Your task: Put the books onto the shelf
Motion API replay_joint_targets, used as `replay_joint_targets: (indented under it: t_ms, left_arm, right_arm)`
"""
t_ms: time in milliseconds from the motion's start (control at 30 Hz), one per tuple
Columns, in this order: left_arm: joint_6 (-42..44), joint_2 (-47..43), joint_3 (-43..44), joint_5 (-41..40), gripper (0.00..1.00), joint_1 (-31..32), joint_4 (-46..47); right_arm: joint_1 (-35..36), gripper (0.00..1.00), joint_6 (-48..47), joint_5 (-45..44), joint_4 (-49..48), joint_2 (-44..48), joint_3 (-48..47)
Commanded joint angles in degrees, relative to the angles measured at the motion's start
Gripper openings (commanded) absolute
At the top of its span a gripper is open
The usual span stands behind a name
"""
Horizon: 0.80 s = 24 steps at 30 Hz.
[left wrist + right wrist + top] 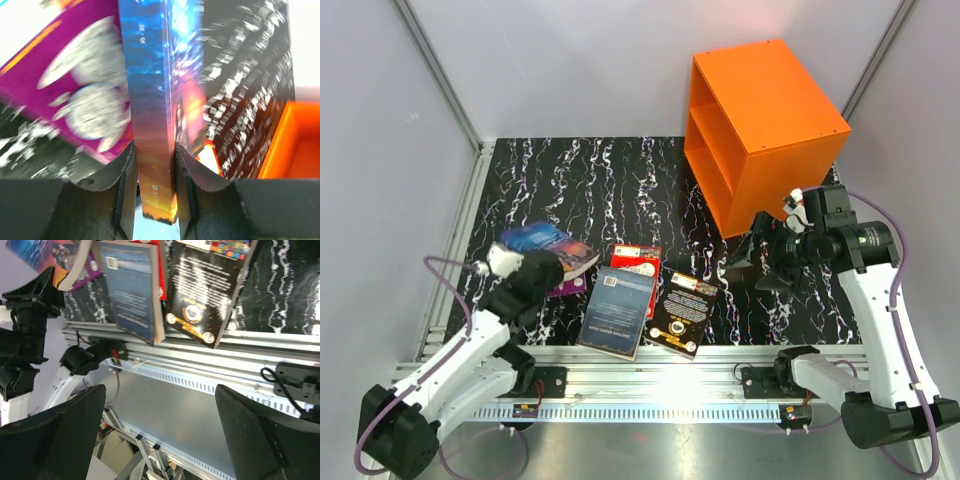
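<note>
The black marbled surface [610, 175] spreads widest before us. On its far right stands the orange shelf [765, 130], its two compartments opening towards the left.

Just in front of the shelf's near corner hangs the right claw [767, 262], its jaws spread wide with nothing between them. At the near left, the left claw [155, 165] is pinched tight on the edge of the blue-orange book [548, 243]. Its fingers [127, 170] press on both sides of that edge. This book sits raised and tilted, and a purple book shows underneath.

Three other books lie flat by the front edge, between the arms:
- The grey-blue book [617, 310] is the leftmost of them.
- The black book [682, 312] lies just to its right.
- The red-and-white book [638, 258] seems partly tucked under the grey-blue one's far end.

From the left claw, the shelf lies to the right and farther back, clear across the surface. The held book's long axis runs straight out from the fingers. We judge that it should travel rightward and enter the open face edge first. The right arm is much nearer the shelf, but only the left arm holds a book.
</note>
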<state>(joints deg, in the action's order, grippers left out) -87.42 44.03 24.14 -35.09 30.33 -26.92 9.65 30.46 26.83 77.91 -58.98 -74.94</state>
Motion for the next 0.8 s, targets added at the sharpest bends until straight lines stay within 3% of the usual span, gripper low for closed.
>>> replay_joint_targets:
  t_ms: [0,200,333,400,633,767]
  left_arm:
    - [25.43,2.19,12.49,9.93,0.0,-3.68,12.85]
    - [36.35,16.39,32.06,28.38,0.0,-12.3,15.22]
    - [39.34,29.86,46.32,41.64,0.0,-12.93,16.72]
    - [38.91,33.65,49.94,45.45,0.0,-12.75,23.2]
    - [22.32,51.84,60.66,58.54,0.0,-12.49,50.44]
    - [9.92,65.0,66.36,62.94,0.0,-11.87,73.68]
  right_arm:
    - [0.28,0.98,2.85,4.62,9.98,-1.04,-7.22]
    - [0.28,0.98,4.52,6.22,11.3,-4.03,-18.99]
    - [0.28,0.98,4.96,4.38,11.3,-4.74,-21.21]
    - [0.37,0.98,4.96,3.59,11.3,-5.27,-20.87]
    - [0.28,0.98,8.56,-1.86,8.66,-5.7,-18.4]
    - [0.28,0.98,8.91,-5.12,9.45,-8.78,-21.3]
